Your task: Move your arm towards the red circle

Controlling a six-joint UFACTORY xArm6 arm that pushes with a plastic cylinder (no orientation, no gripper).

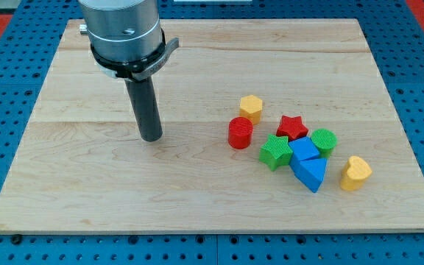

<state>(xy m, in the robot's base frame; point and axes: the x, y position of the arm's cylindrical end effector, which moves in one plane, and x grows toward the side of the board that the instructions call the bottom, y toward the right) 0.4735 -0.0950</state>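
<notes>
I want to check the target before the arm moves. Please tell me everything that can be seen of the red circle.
The red circle is a short, upright cylinder of ribbed, matte red material that looks like plastic. Its flat round top faces up. It stands on the wooden board, right of the middle, at the left edge of the group of blocks. The yellow block is just above it and the green star is to its lower right; it seems to touch neither. My tip is apart from it, to the view's left.

A single camera looks down at a slant from in front of the wooden board (197,199), close enough that the board nearly fills the view. The arm's grey housing (121,29) is cut off at the view's top. No second view.
</notes>
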